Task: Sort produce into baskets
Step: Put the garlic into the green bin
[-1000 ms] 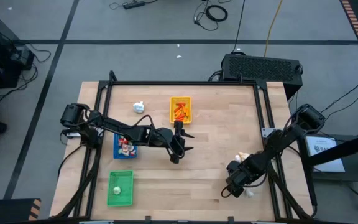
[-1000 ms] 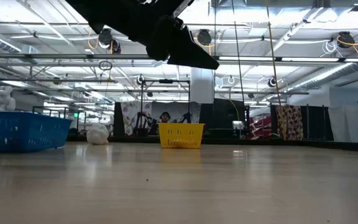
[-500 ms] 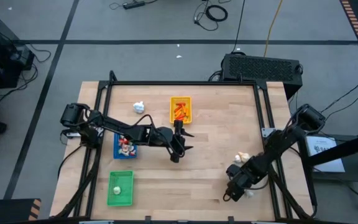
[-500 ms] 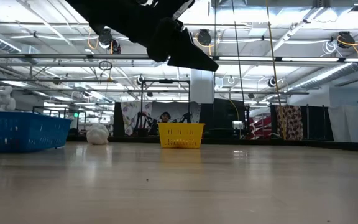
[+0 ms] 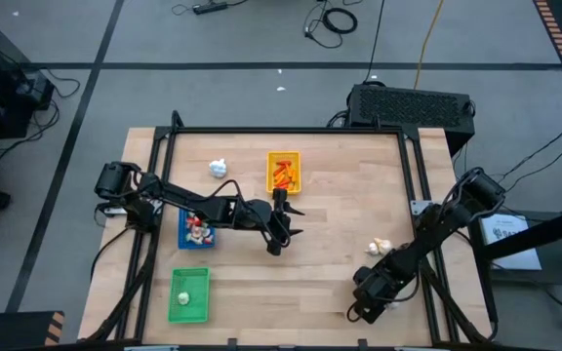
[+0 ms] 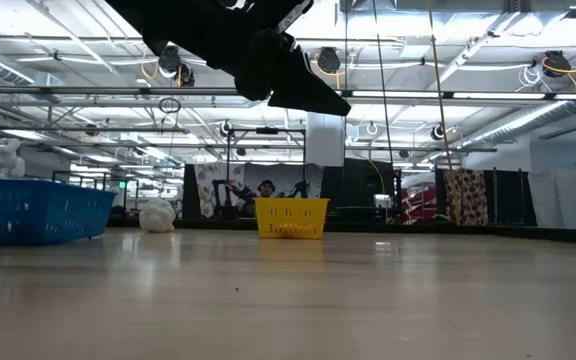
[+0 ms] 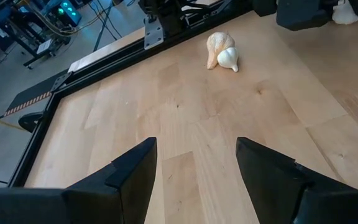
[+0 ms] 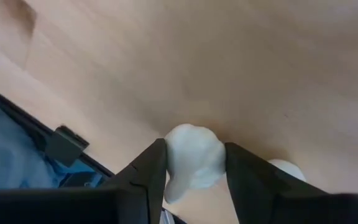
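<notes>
The yellow basket (image 5: 283,172) at the far middle holds orange pieces. The blue basket (image 5: 198,229) holds red-and-white pieces, and the green basket (image 5: 188,295) holds one whitish piece. A white bulb (image 5: 219,168) lies loose at the far left. Two pale bulbs (image 5: 379,247) lie together toward the right. My left gripper (image 5: 279,232) hangs open above the table's middle. My right gripper (image 5: 367,310) is down at the near right, shut on a white bulb (image 8: 191,158). Another white piece (image 8: 284,169) lies right beside it. My right gripper pinches the white bulb between its two fingers, which press on its opposite sides (image 8: 169,163). The fingers come steeply from above, slanting toward the table's near edge. The bulb sits low against the wooden table top.
A black frame (image 5: 291,130) runs along the table's far and side edges. Bare wood lies between the two arms and along the near edge. The low view shows the blue basket (image 6: 33,210), the loose bulb (image 6: 156,215) and the yellow basket (image 6: 291,217).
My right gripper has moved a little toward the table's near edge and sunk. The white piece that showed beside it in the high view is now partly hidden under it. My left arm has kept still.
</notes>
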Available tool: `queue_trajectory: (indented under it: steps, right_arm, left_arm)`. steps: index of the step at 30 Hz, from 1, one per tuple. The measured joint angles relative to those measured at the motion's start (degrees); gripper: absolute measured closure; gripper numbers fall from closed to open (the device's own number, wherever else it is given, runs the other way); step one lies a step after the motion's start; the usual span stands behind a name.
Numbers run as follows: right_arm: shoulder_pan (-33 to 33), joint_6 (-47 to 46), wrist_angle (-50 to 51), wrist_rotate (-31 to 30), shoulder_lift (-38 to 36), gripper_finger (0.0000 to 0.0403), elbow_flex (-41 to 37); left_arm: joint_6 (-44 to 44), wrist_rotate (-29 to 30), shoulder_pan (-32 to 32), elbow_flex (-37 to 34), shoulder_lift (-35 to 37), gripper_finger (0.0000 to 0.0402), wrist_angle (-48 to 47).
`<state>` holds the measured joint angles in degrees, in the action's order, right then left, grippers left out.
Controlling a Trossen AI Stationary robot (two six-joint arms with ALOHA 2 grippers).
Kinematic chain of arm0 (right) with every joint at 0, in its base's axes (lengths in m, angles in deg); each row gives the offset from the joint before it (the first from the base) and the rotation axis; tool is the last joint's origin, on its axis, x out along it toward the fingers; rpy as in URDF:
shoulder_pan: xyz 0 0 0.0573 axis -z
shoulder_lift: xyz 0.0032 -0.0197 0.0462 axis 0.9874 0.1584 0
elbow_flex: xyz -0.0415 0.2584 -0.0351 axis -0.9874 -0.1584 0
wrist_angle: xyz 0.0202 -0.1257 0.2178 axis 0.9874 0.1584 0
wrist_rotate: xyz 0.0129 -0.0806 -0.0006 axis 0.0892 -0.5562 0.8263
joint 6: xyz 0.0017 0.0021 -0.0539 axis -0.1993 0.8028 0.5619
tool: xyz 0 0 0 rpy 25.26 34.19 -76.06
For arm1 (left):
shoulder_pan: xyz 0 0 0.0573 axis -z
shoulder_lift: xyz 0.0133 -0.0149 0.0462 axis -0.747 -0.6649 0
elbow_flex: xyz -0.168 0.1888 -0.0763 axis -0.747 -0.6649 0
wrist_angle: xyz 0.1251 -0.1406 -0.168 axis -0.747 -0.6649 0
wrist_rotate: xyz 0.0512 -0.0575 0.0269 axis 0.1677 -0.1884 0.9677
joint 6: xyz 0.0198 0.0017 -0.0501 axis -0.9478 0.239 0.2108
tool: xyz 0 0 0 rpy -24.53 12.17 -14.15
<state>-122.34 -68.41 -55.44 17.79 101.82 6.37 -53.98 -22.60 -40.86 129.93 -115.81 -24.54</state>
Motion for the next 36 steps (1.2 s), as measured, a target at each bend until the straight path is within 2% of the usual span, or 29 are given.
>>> queue_trajectory:
  steps: [2,10,16,21,27,33,36]
  right_arm:
    - [0.4,0.6,-0.1,-1.2,-1.0,0.0272,-0.1]
    - [3.3,7.6,0.3,-18.2,-9.0,0.0276,-0.3]
    - [5.1,20.6,-4.3,-32.3,-15.6,0.0277,-0.3]
    - [6.9,30.8,-10.2,-40.5,-20.8,0.0277,-0.3]
    - [9.0,39.3,-17.2,-42.8,-24.1,0.0277,-0.2]
    - [11.0,44.8,-26.3,-42.6,-24.5,0.0277,-0.2]
    - [11.8,45.8,-28.4,-41.9,-24.5,0.0277,-0.2]
  left_arm:
    - [0.0,0.0,0.0,0.0,0.0,0.0174,0.0]
    - [0.0,-0.7,0.1,0.0,0.0,0.0174,1.8]
    - [1.4,-10.2,0.1,0.0,0.0,0.0174,5.7]
    - [-0.1,-17.3,0.6,0.0,0.0,0.0174,6.1]
    - [-6.1,-18.8,3.1,0.0,-0.1,0.0174,13.0]
    - [-16.1,-16.8,5.0,0.0,-2.9,0.0174,20.3]
    - [-16.9,-15.8,5.1,0.0,-4.6,0.0174,24.9]
